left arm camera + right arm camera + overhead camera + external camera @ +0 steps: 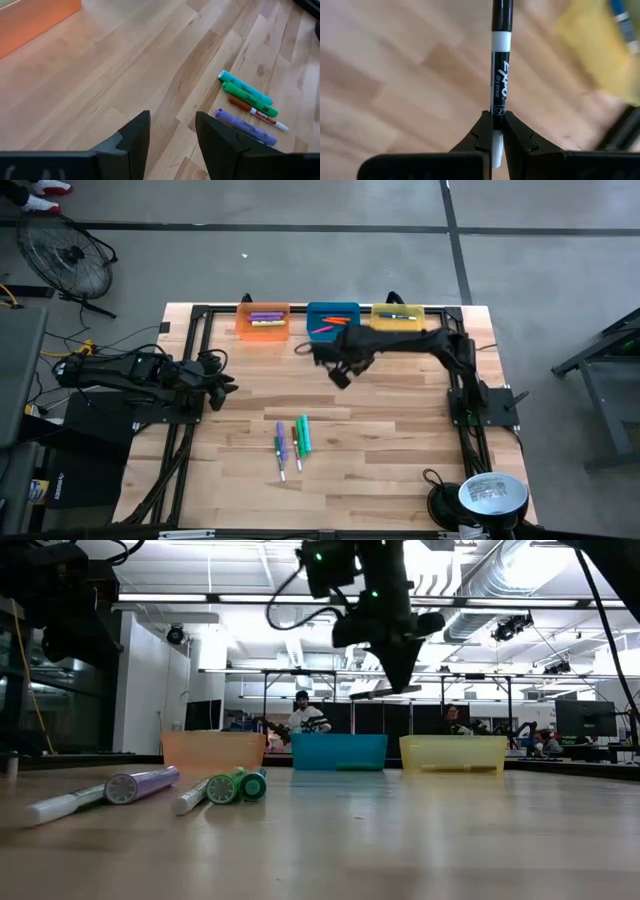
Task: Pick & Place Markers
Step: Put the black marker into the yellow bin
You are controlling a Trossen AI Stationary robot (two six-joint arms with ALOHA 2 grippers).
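The left gripper (225, 385) hovers over the wooden table (400, 450) well to the left of the blue bin (333, 319), near the left frame rail. Its fingers (135, 137) stand apart with only bare wood between them; it holds nothing.

The orange bin (263, 321) sits just left of the blue bin along the table's far edge, with purple and yellow markers inside. Five loose markers (293, 442) lie together on the table well in front of the blue bin: a thin green-and-white one, a purple one (245, 127), a thin red-and-white one (257, 111), a green one (249, 99) and a teal one (245, 86), side by side and roughly parallel.

The blue bin itself holds orange and pink markers.

The right gripper (340, 372) hangs in the air just in front of the blue bin, raised clear of the table in the low view. Its fingers (482, 132) are pinched tight on a black-and-white dry-erase marker (500, 75), which sticks out straight ahead between them.

The yellow bin (398, 317) stands just right of the blue bin, and a blue marker lies inside it.
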